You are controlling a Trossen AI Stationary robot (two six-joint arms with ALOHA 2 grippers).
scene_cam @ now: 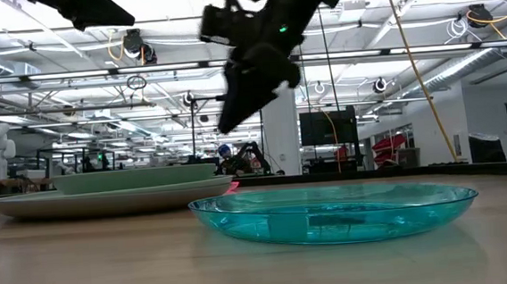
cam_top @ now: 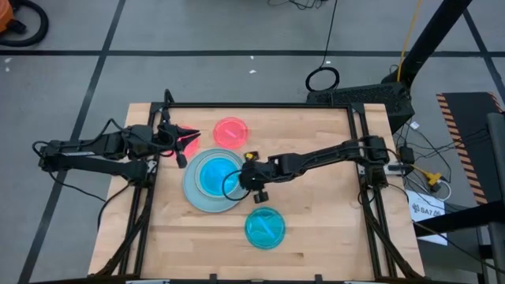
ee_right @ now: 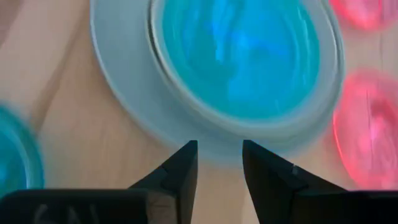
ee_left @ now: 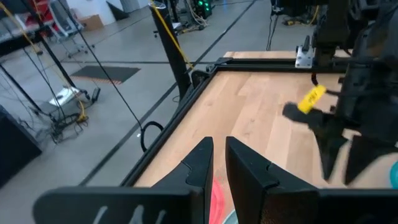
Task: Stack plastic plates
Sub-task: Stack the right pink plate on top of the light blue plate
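High view: the right gripper (cam_top: 254, 183) hangs at the edge of a grey plate (cam_top: 195, 197) carrying a teal plate (cam_top: 218, 174). 2 pink plates lie beyond, another teal plate (cam_top: 264, 227) nearer.

Low view: that teal plate (scene_cam: 330, 213) sits in front of the stack.

Left wrist view: the left gripper (ee_left: 217, 163) has fingers narrowly apart, holding nothing.

Right wrist view: the right gripper (ee_right: 219, 163) is spread, empty, above the grey rim.

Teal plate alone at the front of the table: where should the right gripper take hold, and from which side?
Grip the raised rim of the teal plate, on the edge facing the stack, coming down from above with one finger inside and one outside. It lies flat, and the low view shows its rim flaring up off the wood. The right gripper, open, is nearest that edge. The left gripper is over a pink plate.
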